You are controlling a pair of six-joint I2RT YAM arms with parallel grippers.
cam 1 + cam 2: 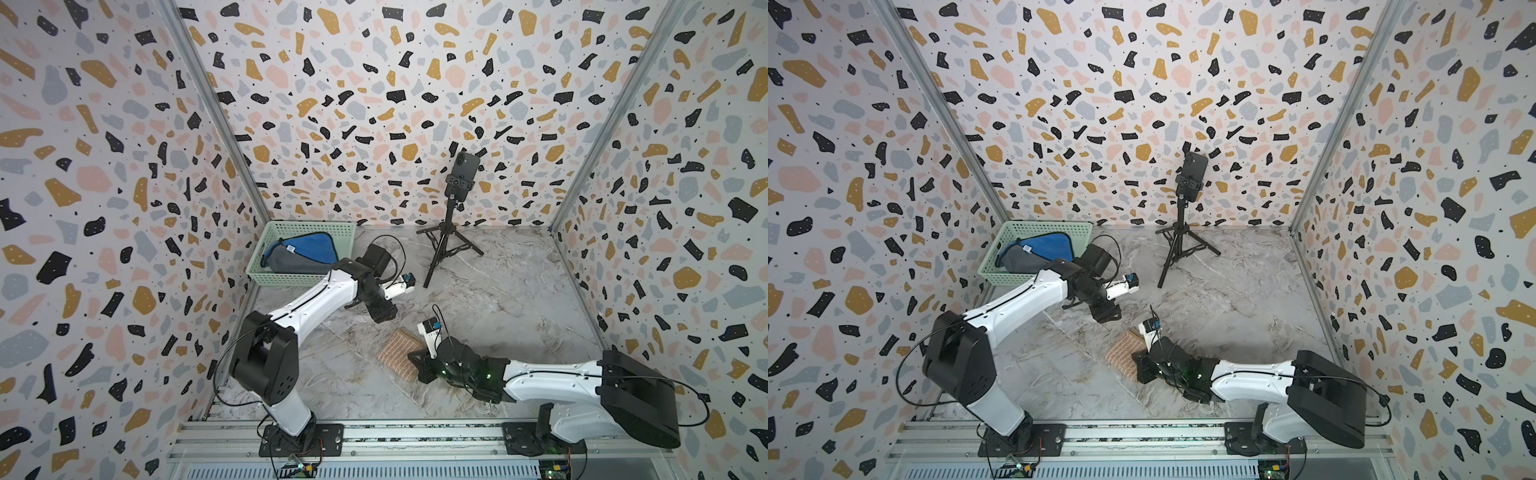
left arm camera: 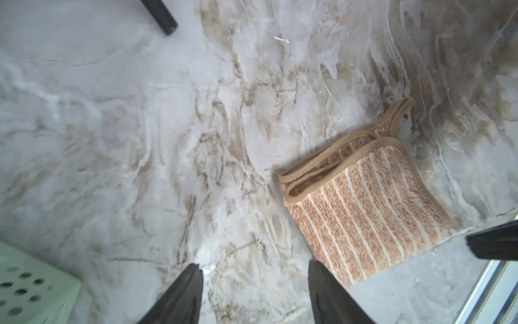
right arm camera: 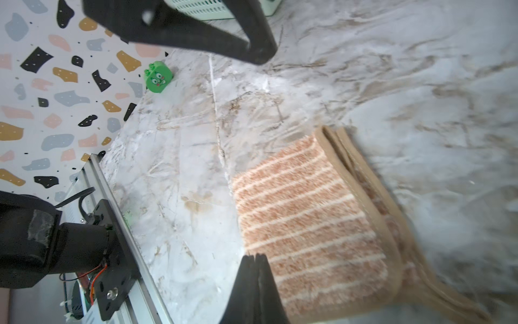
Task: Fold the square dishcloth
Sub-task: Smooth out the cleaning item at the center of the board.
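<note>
Orange-and-cream striped terry dishcloth [image 2: 364, 202], folded and tan-edged, is partly hidden under the right wrist in both top views [image 1: 397, 351] [image 1: 1121, 353]. At its edge the right fingers [image 3: 252, 280] are pressed together; contact is unclear. Nearby, the left fingers [image 2: 182, 294] stand apart, empty. It lies on the grey marbled surface [image 1: 498, 291] between terrazzo-patterned walls [image 1: 374, 104].

You get only part of the dishcloth [image 1: 398, 352] in both top views; the right arm [image 1: 457, 365] covers the side nearest it. In the right wrist view its bound edge is blurred and cut off. The left wrist view crops the basket [image 2: 33, 283].
</note>
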